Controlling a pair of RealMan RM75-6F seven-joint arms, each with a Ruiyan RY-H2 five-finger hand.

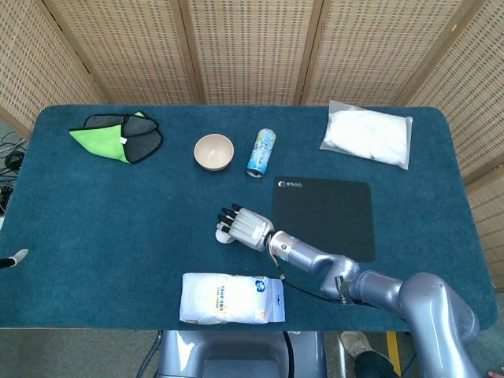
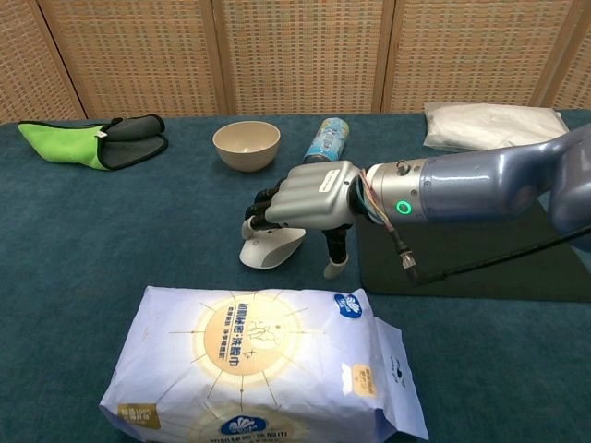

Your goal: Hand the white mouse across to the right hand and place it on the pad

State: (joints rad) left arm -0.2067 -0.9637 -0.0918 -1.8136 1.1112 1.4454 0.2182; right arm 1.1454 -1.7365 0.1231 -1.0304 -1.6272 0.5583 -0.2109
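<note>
The white mouse (image 1: pixel 224 236) (image 2: pixel 268 251) lies on the blue tablecloth just left of the black pad (image 1: pixel 331 213) (image 2: pixel 480 263). My right hand (image 1: pixel 246 227) (image 2: pixel 309 196) reaches in from the right and covers the mouse, with its fingers draped over the top. Its thumb (image 2: pixel 334 266) points down to the table a little to the right of the mouse, with a gap between them. Most of the mouse is hidden in the head view. Only a pale fingertip (image 1: pixel 16 257) shows at the left edge, probably my left hand.
A tissue pack (image 1: pixel 231 298) (image 2: pixel 259 360) lies close in front of the mouse. Behind it stand a beige bowl (image 1: pixel 214 151) and a lying can (image 1: pixel 261 152). A white bag (image 1: pixel 367 134) sits back right, a green cloth (image 1: pixel 118 135) back left.
</note>
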